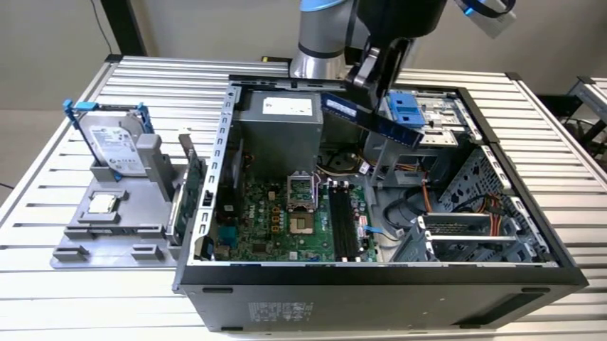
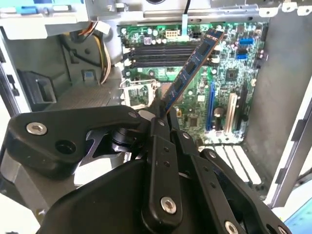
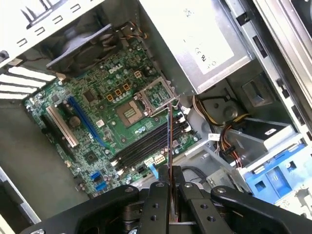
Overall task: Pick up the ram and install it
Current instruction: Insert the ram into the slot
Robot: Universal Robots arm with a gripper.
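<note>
The claw (image 2: 160, 115) pinches the middle of the ram (image 2: 192, 67), which juts out tilted above the motherboard (image 2: 230, 78).

Bright even light, perhaps overhead, soft shadows

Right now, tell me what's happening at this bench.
The robot arm's gripper is shut on the ram, holding it tilted in the air above the open computer case. The ram is not seated: the black memory slots on the motherboard below look empty. On the exterior view's left, a hard drive with blue rails stands in a grey holder beside the case.
</note>
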